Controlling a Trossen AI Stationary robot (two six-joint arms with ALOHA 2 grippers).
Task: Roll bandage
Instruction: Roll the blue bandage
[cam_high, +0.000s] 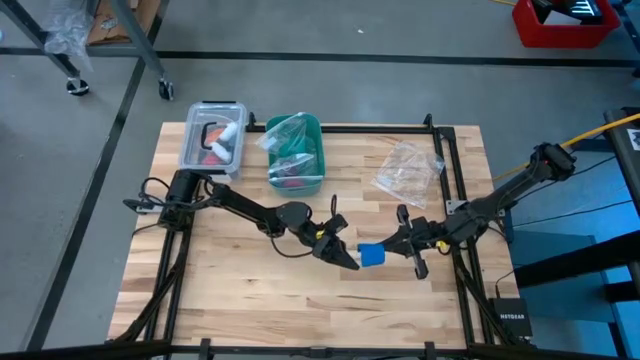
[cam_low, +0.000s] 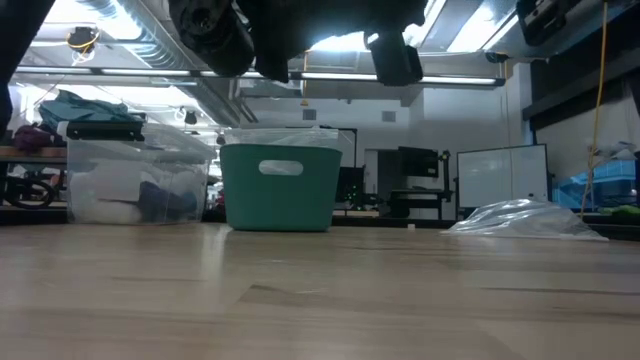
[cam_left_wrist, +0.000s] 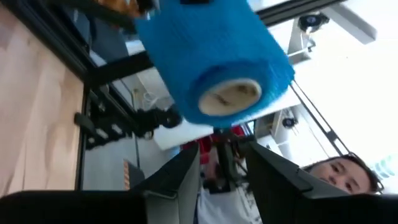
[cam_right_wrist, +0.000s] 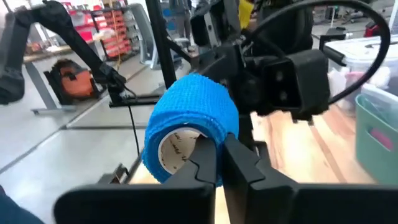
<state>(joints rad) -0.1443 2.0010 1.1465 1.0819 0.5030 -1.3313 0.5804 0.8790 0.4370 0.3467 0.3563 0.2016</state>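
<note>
The bandage is a bright blue roll (cam_high: 371, 256) on a pale cardboard core, held in the air over the middle of the table. My right gripper (cam_high: 392, 245) comes from the table's right and is shut on it; the right wrist view shows the roll (cam_right_wrist: 186, 118) right at the fingers. My left gripper (cam_high: 350, 258) is just left of the roll, open, its two fingers apart (cam_left_wrist: 224, 158), with the roll (cam_left_wrist: 217, 56) beyond their ends and the core end facing it. The low view shows only dark arm parts at its top, not the roll. My right gripper holds the roll by its wall at one open end (cam_right_wrist: 219, 138). One finger (cam_right_wrist: 202, 155) seems to reach into the hollow core and the other (cam_right_wrist: 245, 162) lies outside the blue wrap. The fingers come about level from the table's right. The roll is lifted clear of the table.
At the table's far side stand a clear lidded box (cam_high: 213, 135), a teal bin (cam_high: 296, 152) with bagged items, and a crumpled clear plastic bag (cam_high: 408, 168). Bare wood (cam_high: 280, 300) lies at the near side. A person shows beyond the table in the left wrist view (cam_left_wrist: 339, 171).
</note>
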